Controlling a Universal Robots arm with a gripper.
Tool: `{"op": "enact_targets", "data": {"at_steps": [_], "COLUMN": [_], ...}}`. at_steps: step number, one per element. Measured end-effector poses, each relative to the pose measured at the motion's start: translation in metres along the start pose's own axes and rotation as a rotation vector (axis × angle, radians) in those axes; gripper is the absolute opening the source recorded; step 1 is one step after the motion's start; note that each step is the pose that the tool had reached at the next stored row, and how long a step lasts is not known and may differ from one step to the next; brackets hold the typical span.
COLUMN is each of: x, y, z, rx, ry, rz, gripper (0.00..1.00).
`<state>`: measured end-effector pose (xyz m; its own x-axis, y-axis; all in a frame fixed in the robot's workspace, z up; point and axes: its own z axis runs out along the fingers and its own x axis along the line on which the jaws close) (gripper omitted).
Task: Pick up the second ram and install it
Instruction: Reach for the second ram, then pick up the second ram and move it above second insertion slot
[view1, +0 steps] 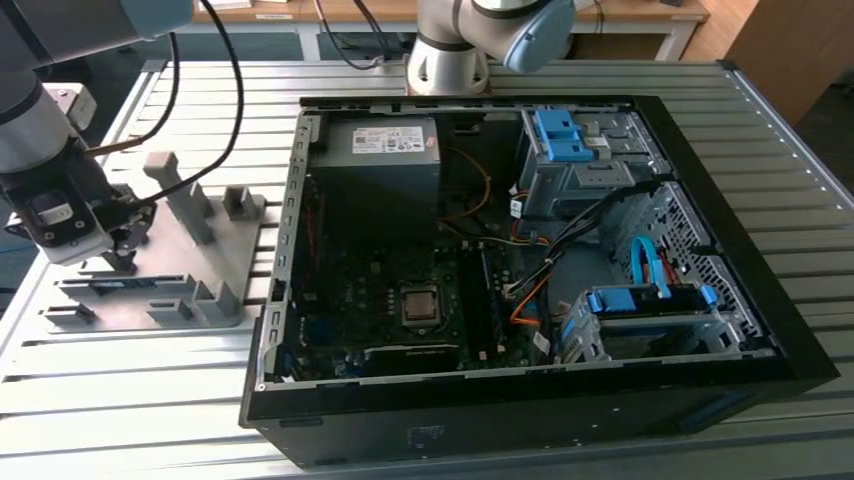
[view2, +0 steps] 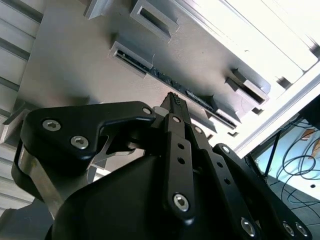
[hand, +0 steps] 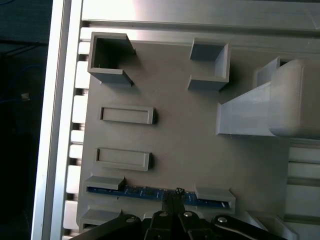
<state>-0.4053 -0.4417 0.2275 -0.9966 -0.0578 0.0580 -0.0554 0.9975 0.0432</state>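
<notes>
While the slatted worktop carries the open computer case across the middle and the exterior view's right, its mainboard exposed, nothing of the installing is in evidence; the work is judged to stand at the pick-up stage. On the exterior view's left, beside the case and apart from it, lies the grey holder plate with its raised blocks. The hand is down over the lower-left part of that plate. In both wrist views the hand's fingers are drawn narrow, with no gap showing between the tips. The tips are just behind the second ram about midway along its length. That blue stick is seated on edge between two end blocks of the holder, not lifted. Whether the fingers pinch the board or merely touch it cannot be told. Outstanding, by this reading: lifting clear, carriage to the case, and seating in the mainboard.
</notes>
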Motion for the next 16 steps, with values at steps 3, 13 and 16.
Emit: {"op": "enact_targets", "data": {"at_steps": [3, 13, 16], "x": [-0.0001, -0.0001, 0.0000], "y": [0.0000, 0.0000, -0.0001], "z": [0.0003, 0.0006, 0.0007], "rx": [-0.0001, -0.0001, 0.0014], "ry": [-0.0001, -0.0001, 0.0009], "rz": [0.000, 0.000, -0.027], "gripper": [0.10, 0.10, 0.10]}}
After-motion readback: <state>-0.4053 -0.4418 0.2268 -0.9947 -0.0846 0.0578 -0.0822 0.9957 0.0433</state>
